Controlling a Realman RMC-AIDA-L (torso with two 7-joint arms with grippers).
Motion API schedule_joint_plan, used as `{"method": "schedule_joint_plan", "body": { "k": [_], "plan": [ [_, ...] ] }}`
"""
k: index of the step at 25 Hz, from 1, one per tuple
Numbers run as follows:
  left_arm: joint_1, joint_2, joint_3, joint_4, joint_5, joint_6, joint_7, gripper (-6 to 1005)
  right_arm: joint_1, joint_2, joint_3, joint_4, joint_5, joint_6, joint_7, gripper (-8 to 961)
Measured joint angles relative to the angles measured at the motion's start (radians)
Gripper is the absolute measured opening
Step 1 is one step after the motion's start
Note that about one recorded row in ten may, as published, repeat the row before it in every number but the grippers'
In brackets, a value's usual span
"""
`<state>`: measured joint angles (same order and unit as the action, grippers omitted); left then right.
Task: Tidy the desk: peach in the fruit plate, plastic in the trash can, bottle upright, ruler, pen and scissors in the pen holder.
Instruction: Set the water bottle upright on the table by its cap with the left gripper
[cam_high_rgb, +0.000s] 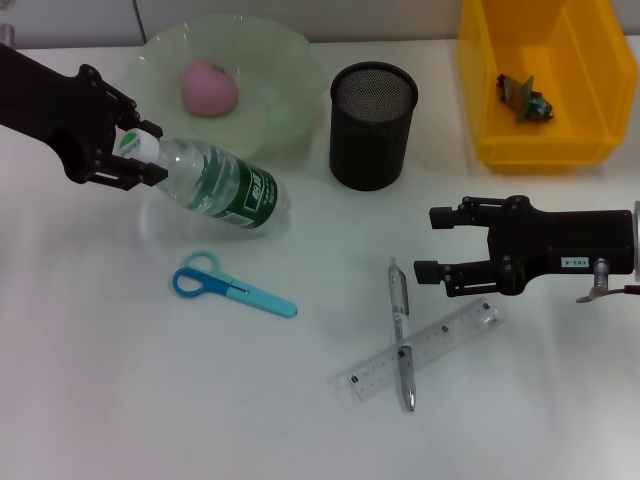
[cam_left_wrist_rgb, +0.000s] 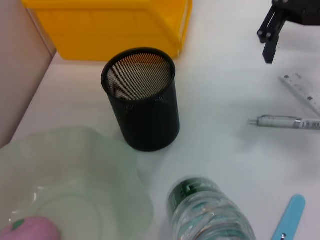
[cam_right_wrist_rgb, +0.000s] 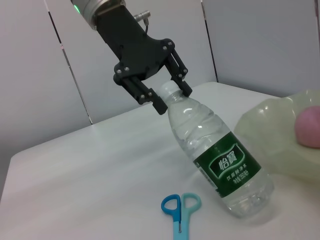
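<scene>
A: Near the far left of the desk (cam_high_rgb: 90, 400), the bottle (cam_high_rgb: 215, 185) is gripped at its neck by the left gripper (cam_high_rgb: 135, 150), the fingers (cam_right_wrist_rgb: 159, 106) closed on either side of the cap. The bottle is tilted, its base on the desk and its neck raised toward the left edge.

B: And the peach?

A: The peach (cam_high_rgb: 208, 86) is seen lying in the fruit plate (cam_high_rgb: 285, 90), a pale green bowl set against the far edge, just behind the bottle. The black mesh pen holder (cam_high_rgb: 372, 125) is placed upright beside the plate, near the middle of the far edge.

B: What is shown of the right arm?

A: The right gripper (cam_high_rgb: 432, 243) is held above the desk near the right edge, fingers spread wide, nothing between them. Just in front of it the pen (cam_high_rgb: 400, 330) is laid across the clear ruler (cam_high_rgb: 425, 352), the two crossing and touching.

B: The scissors?

A: The blue scissors (cam_high_rgb: 230, 285) are left flat on the desk, nearer the front than the bottle and apart from it.

B: And the trash can?

A: The yellow bin (cam_high_rgb: 540, 80) is set at the far right corner. A small crumpled item (cam_high_rgb: 524, 97), possibly the plastic, is seen inside it, though that cannot be confirmed.
</scene>
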<state>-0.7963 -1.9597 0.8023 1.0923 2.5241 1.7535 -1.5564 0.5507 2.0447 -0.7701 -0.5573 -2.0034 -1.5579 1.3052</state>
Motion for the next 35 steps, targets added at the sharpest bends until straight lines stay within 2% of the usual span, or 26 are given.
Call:
{"method": "schedule_joint_plan", "body": {
  "k": [12,22,28,31,35],
  "plan": [
    [-0.002,0.006,-0.043,0.000,-0.042,0.017,0.003,451,0.002,-0.001,0.000,-0.001,0.000,0.001,0.002,834],
    [0.026,0.025,-0.074,-0.026,-0.138,0.016,0.015,454,0.002,-0.002,0.000,-0.002,0.000,0.001,0.002,834],
    [0.035,0.034,-0.163,-0.083,-0.161,0.013,0.055,459,0.002,-0.003,0.000,-0.003,0.000,0.001,0.002,833],
    [0.042,0.045,-0.218,-0.123,-0.173,0.016,0.080,461,0.002,-0.003,0.000,-0.003,0.000,0.001,0.002,833],
    [0.047,0.053,-0.240,-0.143,-0.186,0.018,0.087,465,0.000,-0.003,0.000,-0.001,0.000,0.001,-0.002,834]
  ]
}}
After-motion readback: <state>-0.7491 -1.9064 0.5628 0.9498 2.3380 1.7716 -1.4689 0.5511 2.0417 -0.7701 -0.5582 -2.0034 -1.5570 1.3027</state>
